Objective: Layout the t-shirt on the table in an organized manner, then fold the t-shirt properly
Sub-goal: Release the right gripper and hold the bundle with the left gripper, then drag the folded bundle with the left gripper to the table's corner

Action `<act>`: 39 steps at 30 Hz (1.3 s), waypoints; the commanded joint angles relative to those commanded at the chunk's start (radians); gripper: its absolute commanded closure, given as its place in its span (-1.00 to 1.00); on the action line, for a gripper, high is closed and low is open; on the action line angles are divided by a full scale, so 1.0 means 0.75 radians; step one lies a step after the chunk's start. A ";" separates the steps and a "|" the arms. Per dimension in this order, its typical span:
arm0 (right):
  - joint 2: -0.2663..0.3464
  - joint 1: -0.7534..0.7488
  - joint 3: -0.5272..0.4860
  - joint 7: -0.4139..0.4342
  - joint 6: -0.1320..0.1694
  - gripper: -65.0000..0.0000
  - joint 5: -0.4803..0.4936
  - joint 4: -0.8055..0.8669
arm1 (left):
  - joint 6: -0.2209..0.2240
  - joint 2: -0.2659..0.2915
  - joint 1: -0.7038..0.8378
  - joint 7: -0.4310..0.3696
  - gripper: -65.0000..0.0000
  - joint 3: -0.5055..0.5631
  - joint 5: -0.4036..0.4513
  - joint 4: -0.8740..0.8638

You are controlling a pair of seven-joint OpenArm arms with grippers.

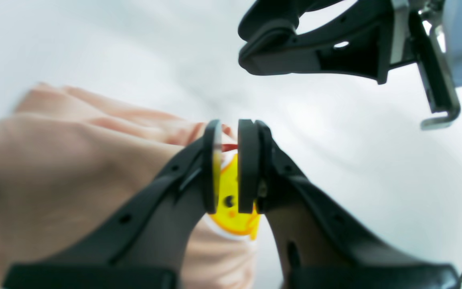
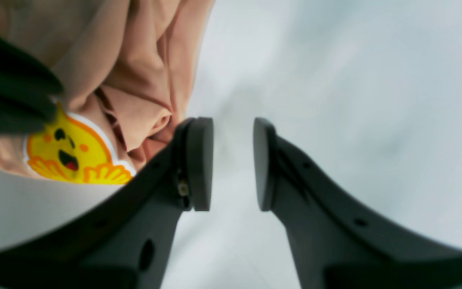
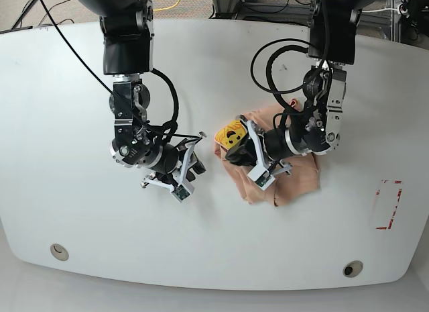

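Table point(image 3: 80, 211): white top with rounded corners; wide bare room on the base view's left half and along the near edge, a narrower bare strip on its right.
Grommet holes: two, one near-left point(image 3: 59, 251) and one near-right point(image 3: 352, 268).
Red tape mark point(image 3: 387, 204): one open rectangle near the right edge, nothing inside it, well apart from the cloth.
T-shirt point(image 3: 298, 174): one, peach, bunched in a wrinkled heap right of the table's centre, not laid flat; its edges lie well in from every table edge.
Print point(image 3: 231, 135): one yellow smiling figure with an orange outline, at the heap's left tip.
Left gripper point(image 1: 227, 166): over the heap, fingers drawn narrow with the yellow print and peach cloth between the pads; the wrist view is blurred, so a firm pinch seems likely but is not certain.
Right gripper point(image 2: 233, 164): jaws parted with only bare table between them, just beside the heap's folds; one finger point(image 2: 199, 162) lies near the cloth, whether touching it I cannot tell.
Containers: none in use.
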 joint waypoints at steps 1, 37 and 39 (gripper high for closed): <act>0.004 -0.018 0.002 0.000 0.000 0.49 0.000 0.025 | 0.002 0.010 -0.002 -0.018 0.81 0.004 0.000 -0.037; 0.123 -0.243 0.266 -0.340 0.000 0.49 0.010 0.671 | 0.145 0.063 -0.031 -0.395 0.81 -0.037 -0.008 -0.348; 0.125 -0.248 0.266 -0.340 0.000 0.49 0.012 0.671 | 0.145 0.065 -0.053 -0.495 0.81 -0.037 -0.010 -0.503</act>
